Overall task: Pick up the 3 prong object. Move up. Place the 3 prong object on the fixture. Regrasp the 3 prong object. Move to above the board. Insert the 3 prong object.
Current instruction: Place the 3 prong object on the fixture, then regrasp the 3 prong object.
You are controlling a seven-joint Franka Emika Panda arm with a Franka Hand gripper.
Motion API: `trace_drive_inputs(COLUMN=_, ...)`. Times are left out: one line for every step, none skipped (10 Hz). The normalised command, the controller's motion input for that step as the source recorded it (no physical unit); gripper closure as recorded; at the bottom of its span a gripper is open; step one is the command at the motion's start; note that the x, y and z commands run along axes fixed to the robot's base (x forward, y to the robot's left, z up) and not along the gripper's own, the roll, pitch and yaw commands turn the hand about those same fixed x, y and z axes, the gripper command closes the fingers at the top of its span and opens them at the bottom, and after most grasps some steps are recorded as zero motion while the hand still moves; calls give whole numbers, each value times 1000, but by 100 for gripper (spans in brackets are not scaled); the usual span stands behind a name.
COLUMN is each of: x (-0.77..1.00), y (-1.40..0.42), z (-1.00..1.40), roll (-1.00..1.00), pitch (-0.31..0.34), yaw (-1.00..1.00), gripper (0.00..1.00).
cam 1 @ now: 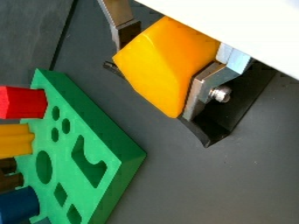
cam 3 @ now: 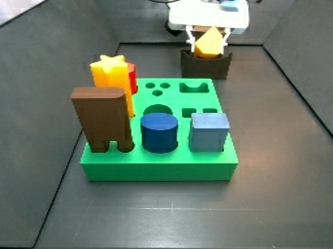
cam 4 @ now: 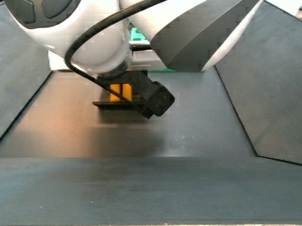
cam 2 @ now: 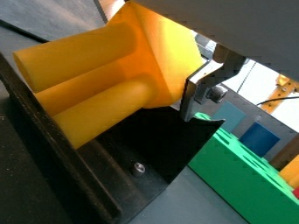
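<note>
Side view, end effector (cam 3: 208, 41) clamped on 3 prong object (cam 3: 208, 39) over fixture (cam 3: 205, 65), behind board (cam 3: 169, 160)

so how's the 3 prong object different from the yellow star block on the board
The 3 prong object is orange-yellow with round prongs; the yellow star block is paler yellow with a star outline. The 3 prong object sits between the gripper fingers at the fixture, off the board; the star block stands upright in the board beside a red block, untouched. Both are small yellowish plastic pieces.
</note>
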Motion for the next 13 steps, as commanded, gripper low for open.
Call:
trace_drive_inputs(x=99, y=169, z=-411, roll=-37, pitch=-57, yaw=-98, gripper=100)
trace_drive_inputs(x=95, y=160, z=-413, roll=-39, pitch=-54, yaw=-72, gripper=100)
trace_drive_inputs(x=0, y=-500, z=-167, roll=0, pitch=0, yaw=0, gripper=100)
trace_drive_inputs(x=0, y=0, z=0, roll=0, pitch=0, yaw=0, gripper=0)
trace_drive_inputs(x=0, y=0, z=1000, roll=-16, pitch=-2, yaw=-51, gripper=0)
trace_drive_inputs(x=-15, y=9, z=1000, roll=-7, pitch=3, yaw=-38, gripper=0)
trace_drive_inputs(x=-24, y=16, z=1000, roll=-2, pitch=-2, yaw=-28, gripper=0)
trace_drive_inputs(x=-35, y=15, z=1000, roll=3, pitch=-13, yaw=-15, gripper=0)
trace_drive_inputs(x=-41, y=13, z=1000, roll=7, pitch=-21, yaw=-4, gripper=0)
trace_drive_inputs(x=-46, y=9, z=893, roll=6, pitch=-25, yaw=3, gripper=0)
trace_drive_inputs(x=-44, y=10, z=634, roll=2, pitch=-31, yaw=14, gripper=0)
trace_drive_inputs(x=-43, y=4, z=437, roll=-1, pitch=-33, yaw=21, gripper=0)
trace_drive_inputs(x=-41, y=0, z=240, roll=-4, pitch=-35, yaw=29, gripper=0)
